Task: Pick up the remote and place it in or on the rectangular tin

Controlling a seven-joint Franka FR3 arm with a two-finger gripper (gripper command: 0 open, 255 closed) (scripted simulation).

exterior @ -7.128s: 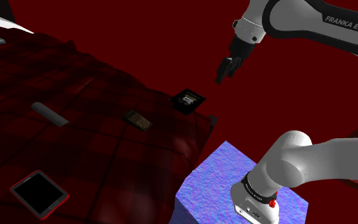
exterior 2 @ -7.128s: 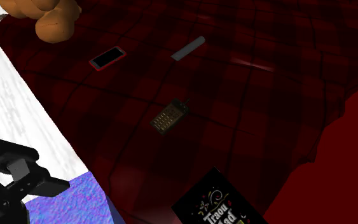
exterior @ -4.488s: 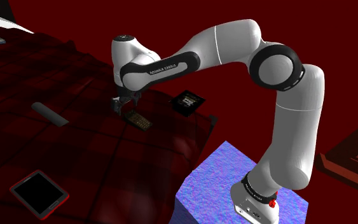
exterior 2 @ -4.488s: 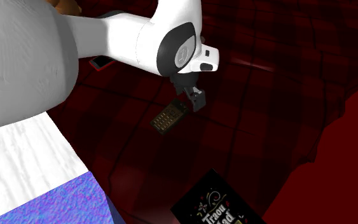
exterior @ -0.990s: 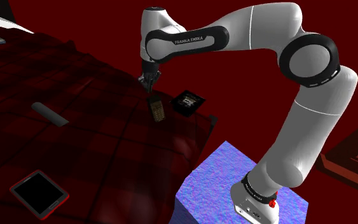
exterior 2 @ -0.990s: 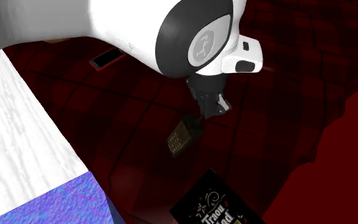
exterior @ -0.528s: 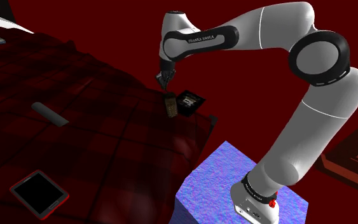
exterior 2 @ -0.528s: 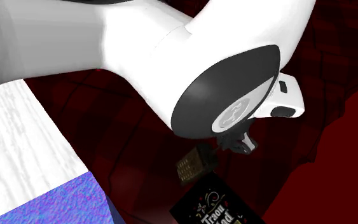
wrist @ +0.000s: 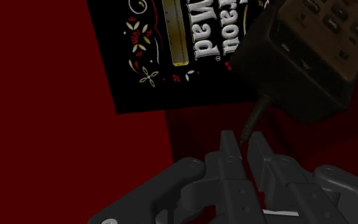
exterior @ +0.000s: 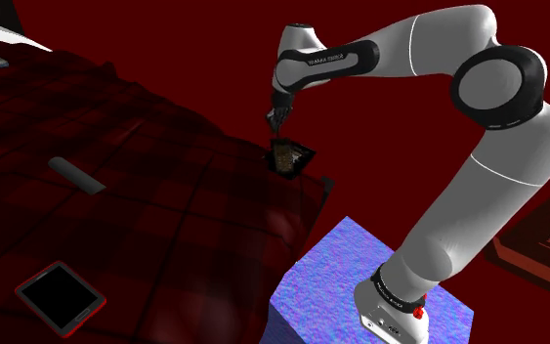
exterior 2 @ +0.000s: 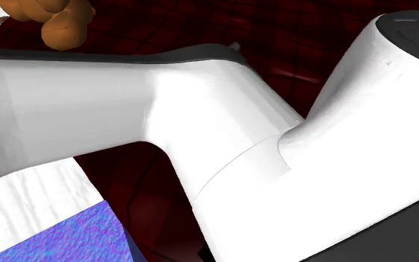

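Over the edge of the plaid cover [exterior: 165, 200] at the shoulder view's right, the gripper [wrist: 242, 145] hangs above the rectangular tin [wrist: 171, 57].

Claw state: narrow. The two black fingers [wrist: 227, 156] are pinched almost together on a thin dark stalk [wrist: 252, 121] that sticks out of one end of the remote [wrist: 311, 51]. They hold nothing wider than that, and the body itself is not between the pads.

Remote: a dark, blocky body with its button face showing in the wrist view. It dangles beyond the fingertips with its long axis running away from the claw, roughly downward. The shoulder view shows it as a brownish shape lying within the tin's outline, toward that view's left side of the lid.

Tin: black, flat and printed with pale lettering and small ornaments. It lies on the cover close to the edge.

Key relation: the remote is straight below the claw and over the tin, but not centred on it. In the wrist view the body overlaps one side of the printed lid, and the rest of the lid spreads away to the other side. I cannot tell whether the remote's lower end is touching the lid.

Judgement: the carry looks all but done, and what remains is to lower and let go. Because the grip is on the stalk alone, the body may swing or tip as it lands. A small shift toward the lid's middle before opening would be safer, since the bare red floor [wrist: 56, 127] is just beside the tin.
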